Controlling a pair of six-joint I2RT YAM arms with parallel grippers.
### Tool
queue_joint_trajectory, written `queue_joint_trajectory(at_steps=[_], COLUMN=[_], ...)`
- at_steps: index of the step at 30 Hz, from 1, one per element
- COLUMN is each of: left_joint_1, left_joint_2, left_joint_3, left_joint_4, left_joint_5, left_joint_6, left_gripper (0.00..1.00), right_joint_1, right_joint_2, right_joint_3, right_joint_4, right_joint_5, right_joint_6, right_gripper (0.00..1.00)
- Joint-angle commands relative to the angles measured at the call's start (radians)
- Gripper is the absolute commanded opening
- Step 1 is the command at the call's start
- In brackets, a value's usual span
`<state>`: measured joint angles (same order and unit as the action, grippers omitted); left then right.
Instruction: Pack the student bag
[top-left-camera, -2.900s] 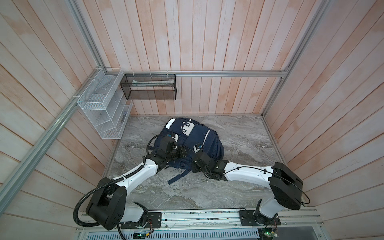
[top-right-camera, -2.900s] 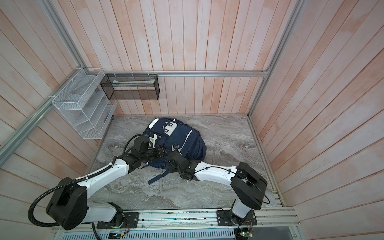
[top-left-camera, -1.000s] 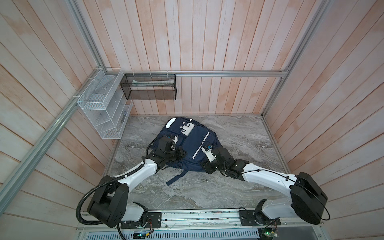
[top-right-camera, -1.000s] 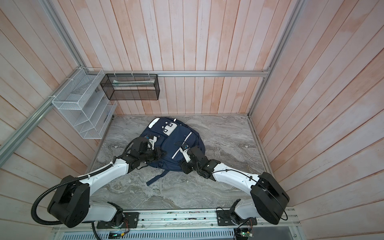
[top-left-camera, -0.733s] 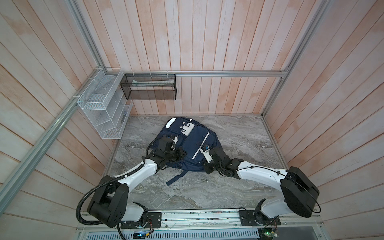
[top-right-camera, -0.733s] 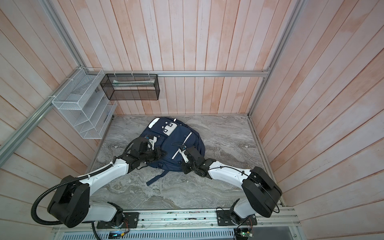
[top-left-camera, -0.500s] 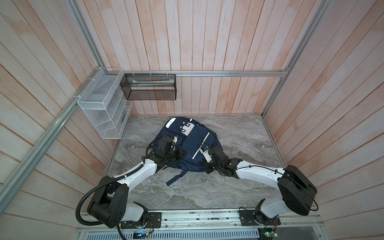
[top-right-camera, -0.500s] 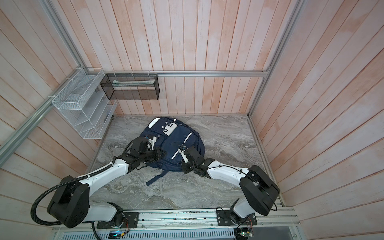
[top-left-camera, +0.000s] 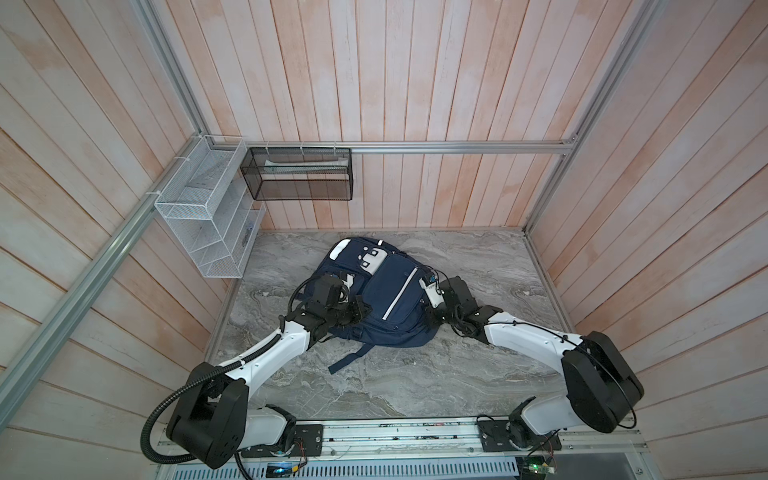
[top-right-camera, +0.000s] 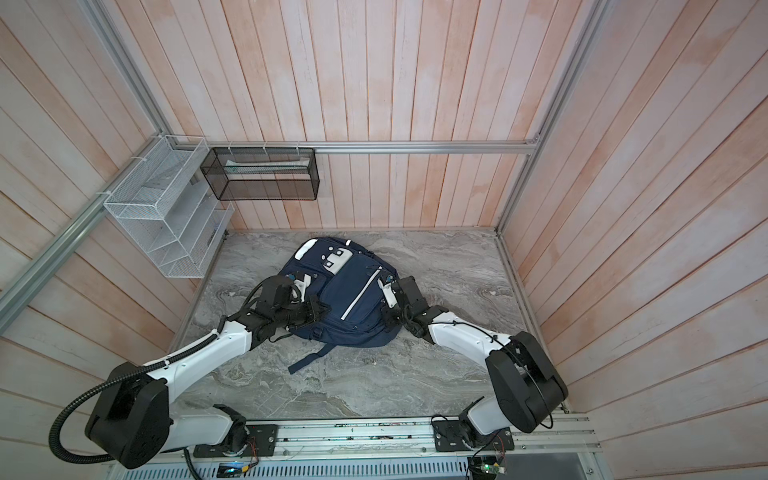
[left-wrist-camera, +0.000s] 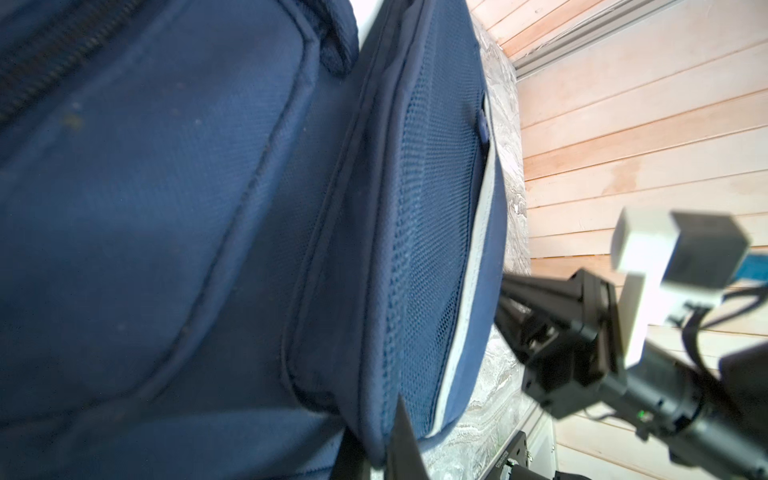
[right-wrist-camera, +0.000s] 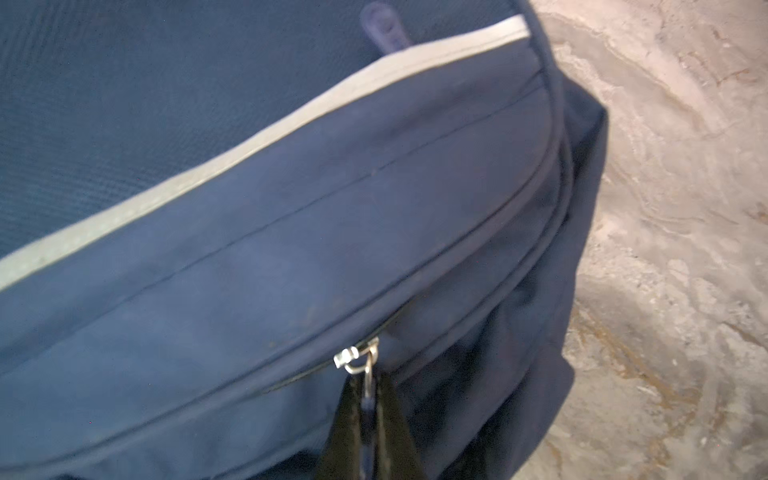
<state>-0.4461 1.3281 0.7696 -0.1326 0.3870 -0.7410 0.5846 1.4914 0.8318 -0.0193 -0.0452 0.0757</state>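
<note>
The student bag (top-left-camera: 390, 299) lies flat and face up on the marble worktop (top-left-camera: 478, 257). Its long axis runs from the white-patch end (top-left-camera: 370, 259) near the back wall down to its base, which is nearer the robot. A loose strap (top-left-camera: 349, 359) trails off that base.

The right tool (right-wrist-camera: 368, 386) is at the bag's right flank, its jaws together and clamped on the zipper pull (right-wrist-camera: 367, 374) that hangs from the metal slider (right-wrist-camera: 347, 357). The bag's bulk lies away from this tool, towards the middle of the worktop. The zip line follows the curved side seam, roughly along the bag's length, so any pull probably has to follow that seam rather than cross it.

The left tool (left-wrist-camera: 374, 453) is at the opposite flank, closed, and pinches the piped edge of a front pocket, probably to steady the bag. Its fingertips show at the bottom of its wrist view, closed on that edge.

In both top views the arms' own wrists hide the fingertips. Whether the compartment behind the slider is open or zipped cannot be made out, and no items for packing show on the worktop.
</note>
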Motion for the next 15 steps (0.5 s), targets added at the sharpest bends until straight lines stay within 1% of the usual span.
queue_joint_trajectory(at_steps=[1,3,5,7,11,12,13,15], left_joint_1=[0.032,0.067,0.120,0.162,0.197,0.206,0.212,0.232], left_joint_2=[-0.013,-0.009,0.001,0.012,0.067,0.091,0.117,0.155], left_joint_3=[-0.013,-0.011,-0.002,0.017,0.111,0.143,0.172,0.219], left_joint_4=[0.007,0.005,0.009,0.020,0.011,0.012,0.015,0.016], left_joint_5=[-0.011,-0.003,0.029,0.053,0.039,0.043,0.041,0.051], left_joint_6=[0.044,0.056,0.065,0.070,0.090,0.093,0.097,0.090], left_gripper=[0.00,0.00,0.00,0.00,0.01,0.01,0.03,0.07], right_joint_1=[-0.051,-0.041,0.000,0.055,0.191,0.229,0.267,0.337], right_joint_2=[0.061,0.064,0.020,-0.048,-0.156,-0.163,-0.156,-0.109], right_joint_3=[0.088,0.106,0.082,0.040,-0.039,-0.052,-0.056,-0.026], right_joint_4=[-0.056,-0.097,-0.129,-0.154,-0.172,-0.154,-0.133,-0.102], right_joint_5=[0.084,0.067,0.088,0.092,0.044,0.015,-0.010,-0.008], right_joint_6=[-0.053,-0.055,-0.044,-0.019,0.045,0.067,0.096,0.140], right_gripper=[0.00,0.00,0.00,0.00,0.00,0.00,0.00,0.00])
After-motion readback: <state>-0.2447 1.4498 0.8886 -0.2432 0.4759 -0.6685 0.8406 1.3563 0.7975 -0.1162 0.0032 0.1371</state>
